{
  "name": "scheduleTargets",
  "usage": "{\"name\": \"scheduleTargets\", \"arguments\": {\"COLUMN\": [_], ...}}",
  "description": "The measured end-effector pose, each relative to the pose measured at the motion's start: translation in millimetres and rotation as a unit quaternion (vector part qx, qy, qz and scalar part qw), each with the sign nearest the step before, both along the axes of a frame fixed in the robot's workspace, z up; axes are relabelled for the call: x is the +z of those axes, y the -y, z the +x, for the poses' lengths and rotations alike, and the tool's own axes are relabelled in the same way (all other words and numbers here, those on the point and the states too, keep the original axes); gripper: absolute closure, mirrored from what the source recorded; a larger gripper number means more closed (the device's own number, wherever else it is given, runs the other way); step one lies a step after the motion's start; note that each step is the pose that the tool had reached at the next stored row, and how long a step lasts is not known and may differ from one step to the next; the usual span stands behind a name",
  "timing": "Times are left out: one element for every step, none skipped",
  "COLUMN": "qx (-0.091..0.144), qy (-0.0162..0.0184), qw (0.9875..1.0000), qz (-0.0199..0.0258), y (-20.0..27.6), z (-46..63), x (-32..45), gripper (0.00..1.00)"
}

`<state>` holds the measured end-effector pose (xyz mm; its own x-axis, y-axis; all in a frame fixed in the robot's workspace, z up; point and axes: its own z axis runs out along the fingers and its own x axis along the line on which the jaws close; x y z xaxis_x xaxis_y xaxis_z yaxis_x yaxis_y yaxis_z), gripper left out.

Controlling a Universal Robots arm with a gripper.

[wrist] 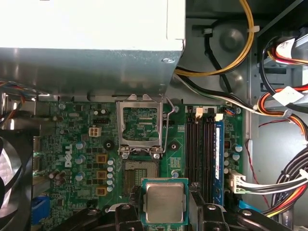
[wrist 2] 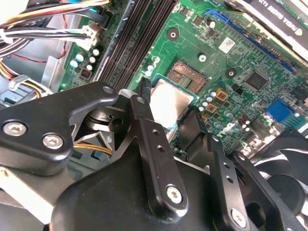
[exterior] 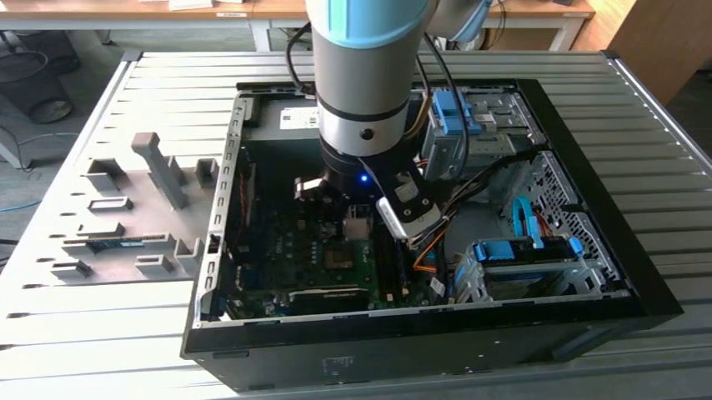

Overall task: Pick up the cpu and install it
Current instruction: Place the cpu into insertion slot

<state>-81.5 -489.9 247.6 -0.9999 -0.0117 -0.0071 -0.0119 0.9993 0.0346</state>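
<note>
The tool (wrist: 165, 206) grips the cpu (wrist: 165, 200) flat, edges parallel to the socket (wrist: 140, 177).

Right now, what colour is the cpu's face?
Silver-grey cpu face, green border; best in first wrist view.

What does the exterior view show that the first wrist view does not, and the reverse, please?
The exterior view adds the arm reaching down into the open computer case, the slatted table, and a grey parts fixture at the exterior view's left. The first wrist view adds the cpu held in the gripper near the empty socket, with the raised retention frame and the memory slots. Both share the green motherboard and the cables.
</note>
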Motion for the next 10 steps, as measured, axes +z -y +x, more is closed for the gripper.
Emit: {"name": "scheduleTargets", "arguments": {"qx": [0.0, 0.0, 0.0, 0.0, 0.0, 0.0, 0.0, 0.0, 0.0, 0.0], "qy": [0.0, 0.0001, 0.0, 0.0, 0.0, 0.0, 0.0, 0.0, 0.0, 0.0], "qw": [1.0, 1.0, 1.0, 1.0, 1.0, 1.0, 1.0, 1.0, 1.0, 1.0], "qz": [0.0, 0.0001, 0.0, -0.0001, -0.0001, -0.0001, -0.0001, -0.0001, 0.0, 0.0], "y": [0.0, 0.0, 0.0, 0.0, 0.0, 0.0, 0.0, 0.0, 0.0, 0.0], "z": [0.0, 0.0, 0.0, 0.0, 0.0, -0.1, -0.1, -0.1, 0.0, 0.0], "x": [-0.4, -0.8, -1.2, -1.6, -1.9, -2.3, -2.7, -3.1, -3.6, -4.1], "gripper": [0.53, 0.53, 0.53, 0.53, 0.53, 0.53, 0.53, 0.53, 0.53, 0.53]}}
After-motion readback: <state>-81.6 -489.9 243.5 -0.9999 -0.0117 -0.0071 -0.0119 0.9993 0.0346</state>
